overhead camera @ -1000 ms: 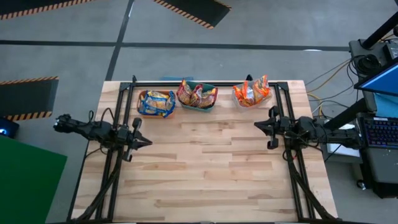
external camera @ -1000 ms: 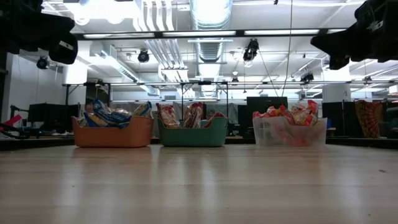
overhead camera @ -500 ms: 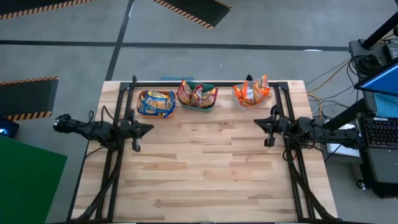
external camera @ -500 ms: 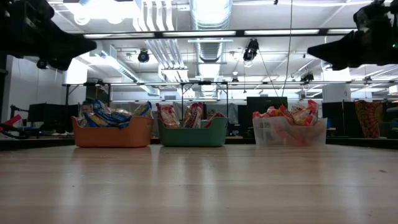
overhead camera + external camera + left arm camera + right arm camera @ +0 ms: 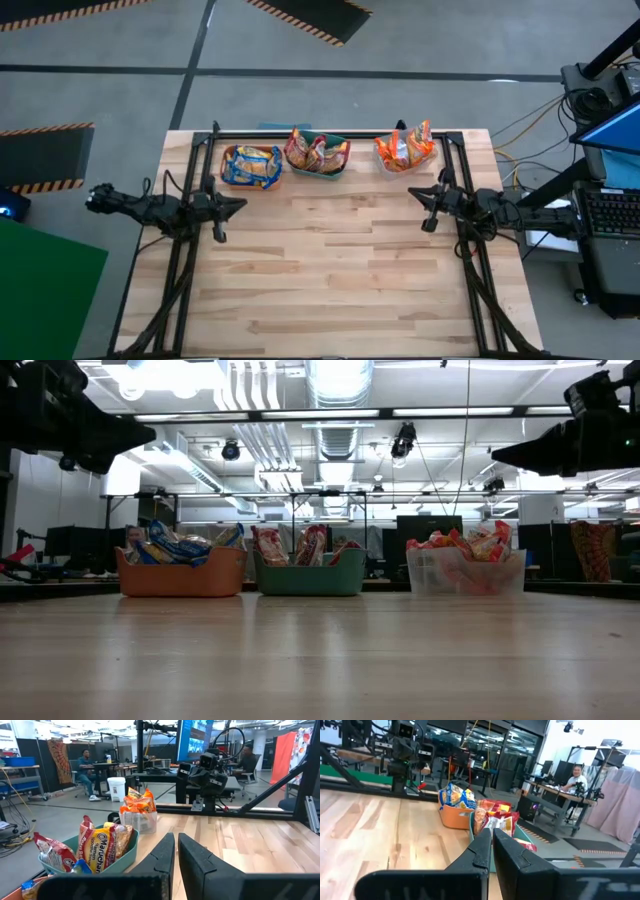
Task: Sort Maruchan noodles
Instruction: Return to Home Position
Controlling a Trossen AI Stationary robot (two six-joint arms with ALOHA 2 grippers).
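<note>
The Maruchan noodles lie sorted by colour in three bins along the table's far edge. Blue-and-yellow packets (image 5: 251,166) fill the orange bin (image 5: 180,573). Maroon-pink ones (image 5: 102,848) stand in the green bin (image 5: 318,154). Orange-red ones (image 5: 404,149) sit in the clear bin (image 5: 465,571). My left gripper (image 5: 240,204) hovers shut over the table's left side, just in front of the orange bin. My right gripper (image 5: 412,194) hovers shut on the right, in front of the clear bin. Both point toward the table's middle and hold nothing.
Black frame rails (image 5: 203,180) run along the table's left, right and far sides. The bare wooden tabletop (image 5: 330,270) stretches from the bins to the near edge. People sit at desks in the room beyond (image 5: 87,762) (image 5: 576,774).
Both grippers have turned about their wrists, so their fingers now point level toward the table's middle. The left one has drifted toward the far edge, the right one toward the far edge too. The packets and bins have stayed put.
</note>
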